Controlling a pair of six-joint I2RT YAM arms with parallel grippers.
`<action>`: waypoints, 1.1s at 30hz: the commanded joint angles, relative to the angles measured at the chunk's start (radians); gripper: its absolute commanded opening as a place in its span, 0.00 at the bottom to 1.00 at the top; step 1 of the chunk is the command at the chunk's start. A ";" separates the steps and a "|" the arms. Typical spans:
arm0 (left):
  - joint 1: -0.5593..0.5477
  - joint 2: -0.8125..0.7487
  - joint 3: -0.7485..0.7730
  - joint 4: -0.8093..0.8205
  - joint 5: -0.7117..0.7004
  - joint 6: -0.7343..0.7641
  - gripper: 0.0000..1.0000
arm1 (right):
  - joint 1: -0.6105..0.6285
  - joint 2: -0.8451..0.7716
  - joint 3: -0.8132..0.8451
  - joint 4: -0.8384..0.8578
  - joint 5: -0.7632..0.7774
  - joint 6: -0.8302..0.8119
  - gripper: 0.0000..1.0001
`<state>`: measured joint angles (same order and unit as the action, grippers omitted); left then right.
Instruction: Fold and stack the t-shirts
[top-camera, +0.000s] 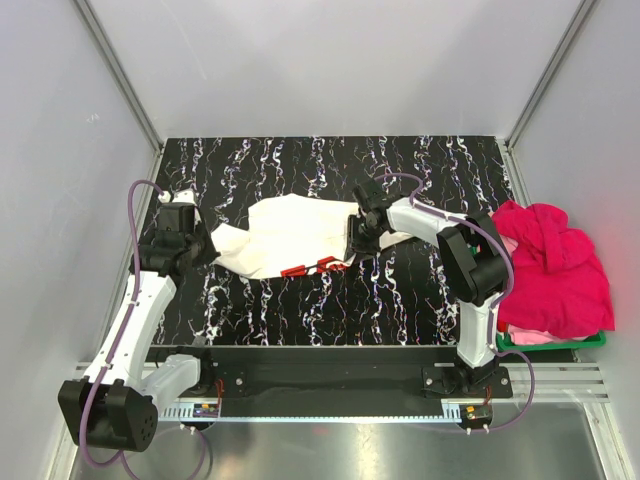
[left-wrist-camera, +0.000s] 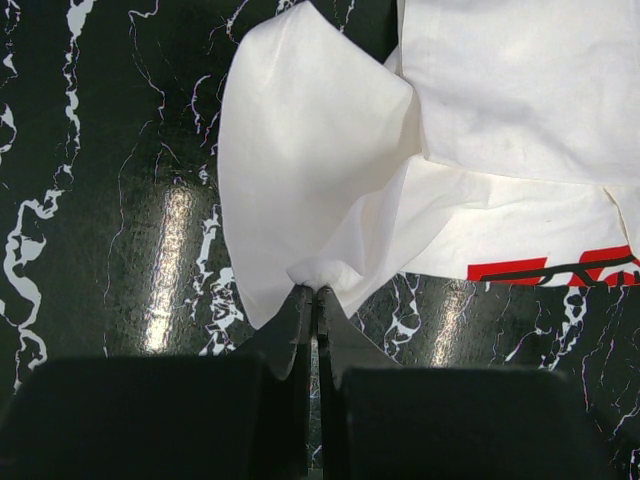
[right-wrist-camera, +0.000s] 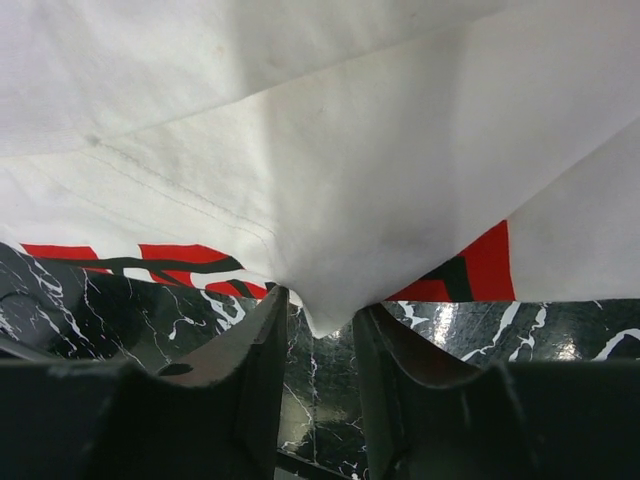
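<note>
The white t-shirt (top-camera: 290, 235) lies crumpled across the middle of the black marble table (top-camera: 300, 310), with its red print (top-camera: 315, 266) showing at the near edge. My left gripper (top-camera: 207, 247) is at its left end. In the left wrist view it (left-wrist-camera: 316, 290) is shut on a pinch of the white t-shirt (left-wrist-camera: 330, 150). My right gripper (top-camera: 352, 235) is at the shirt's near edge. In the right wrist view its jaws (right-wrist-camera: 318, 300) stand apart, and a corner of the shirt (right-wrist-camera: 300, 150) hangs between them over the red print (right-wrist-camera: 470, 270). The magenta-pink t-shirts (top-camera: 555, 265) are heaped at the right.
A green plastic basket (top-camera: 550, 343) sits under the pink heap at the table's right edge. Grey walls and metal rails (top-camera: 120, 90) close in the back and sides. The arm bases (top-camera: 460, 380) stand on the near rail.
</note>
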<state>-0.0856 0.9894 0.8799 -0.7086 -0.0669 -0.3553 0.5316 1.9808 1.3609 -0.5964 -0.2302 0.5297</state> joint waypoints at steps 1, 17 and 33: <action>0.004 -0.023 0.004 0.034 0.018 0.013 0.00 | 0.018 -0.019 0.047 -0.011 -0.023 0.009 0.40; 0.004 -0.023 0.002 0.035 0.018 0.010 0.00 | 0.031 -0.033 0.086 -0.025 -0.064 0.036 0.47; 0.004 -0.018 0.001 0.035 0.018 0.010 0.00 | 0.038 -0.057 0.099 -0.046 -0.081 0.055 0.48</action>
<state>-0.0856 0.9894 0.8799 -0.7086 -0.0669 -0.3553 0.5529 1.9804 1.4155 -0.6338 -0.2825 0.5732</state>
